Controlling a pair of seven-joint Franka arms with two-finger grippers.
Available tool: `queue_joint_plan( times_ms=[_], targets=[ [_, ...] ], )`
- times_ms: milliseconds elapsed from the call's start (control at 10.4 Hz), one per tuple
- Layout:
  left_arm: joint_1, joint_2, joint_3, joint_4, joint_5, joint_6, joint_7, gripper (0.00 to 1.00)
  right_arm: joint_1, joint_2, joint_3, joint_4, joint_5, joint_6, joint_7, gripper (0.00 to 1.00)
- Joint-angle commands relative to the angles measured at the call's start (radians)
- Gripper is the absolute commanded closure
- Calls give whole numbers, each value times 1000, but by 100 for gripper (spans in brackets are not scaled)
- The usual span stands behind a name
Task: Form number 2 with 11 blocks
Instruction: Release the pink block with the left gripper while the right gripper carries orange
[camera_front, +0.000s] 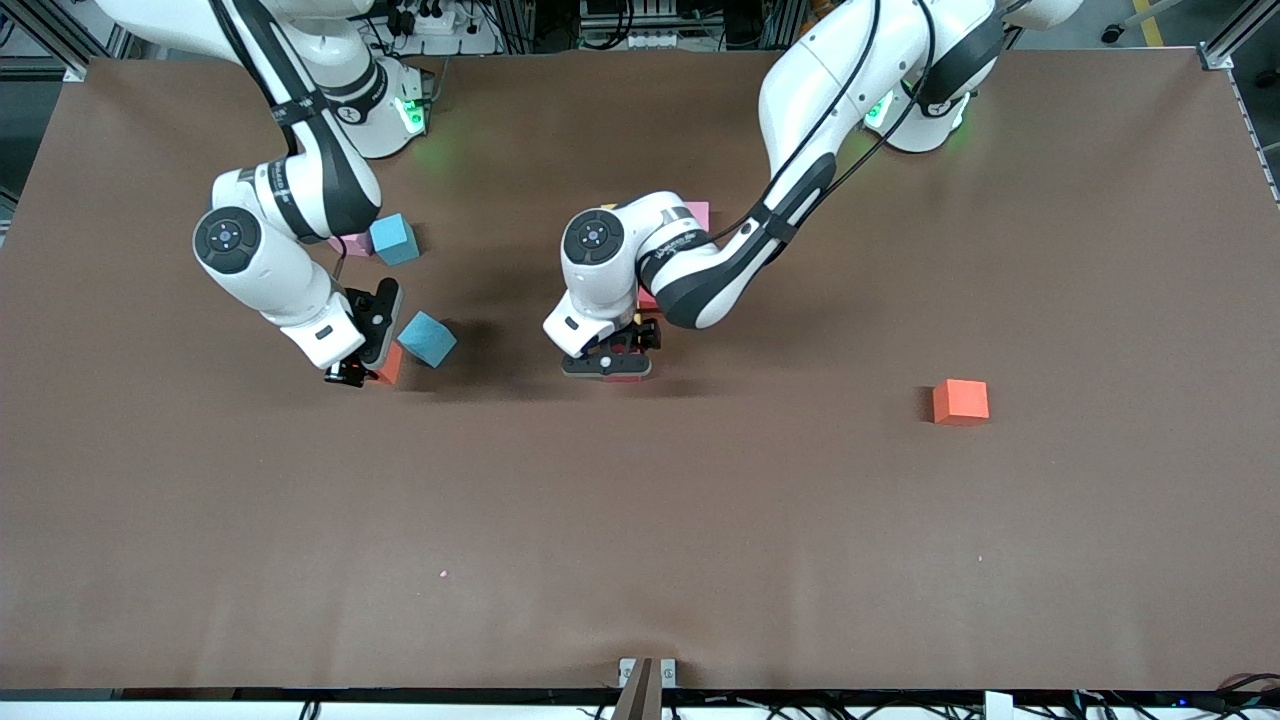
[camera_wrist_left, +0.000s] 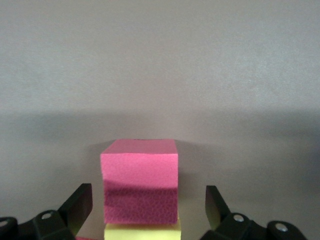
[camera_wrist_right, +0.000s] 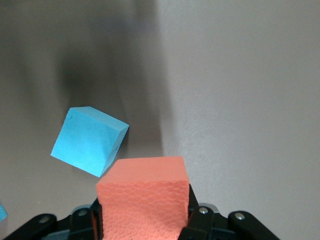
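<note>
My left gripper stands open and low over the middle of the table. Its fingers are apart from the sides of a pink block, which abuts a yellow block. The left arm hides most of the number 2; a pink block and a red one peek out. My right gripper is shut on an orange block, well above the table beside a light-blue cube. A second orange block lies alone toward the left arm's end.
Two light-blue cubes lie near the right arm, with a pink cube half hidden beside the one farther from the front camera. The brown table has open room along its front half.
</note>
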Motion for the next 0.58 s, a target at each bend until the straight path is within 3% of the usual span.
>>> queue_joint_plan(
  times_ms=[0, 192, 289, 481],
  targets=[
    [5, -50, 10, -14, -31, -55, -31, 0, 6, -9, 20, 9, 12, -3, 14, 63],
    [31, -106, 17, -14, -31, -150, -48, 0, 7, -6, 27, 14, 30, 1, 14, 63],
    [90, -149, 9, -35, -30, -240, -75, 0, 7, -3, 36, 14, 82, 1, 14, 63],
    [184, -275, 7, -151, -30, -274, -83, 0, 16, -3, 41, 27, 116, -5, 16, 63]
  ],
)
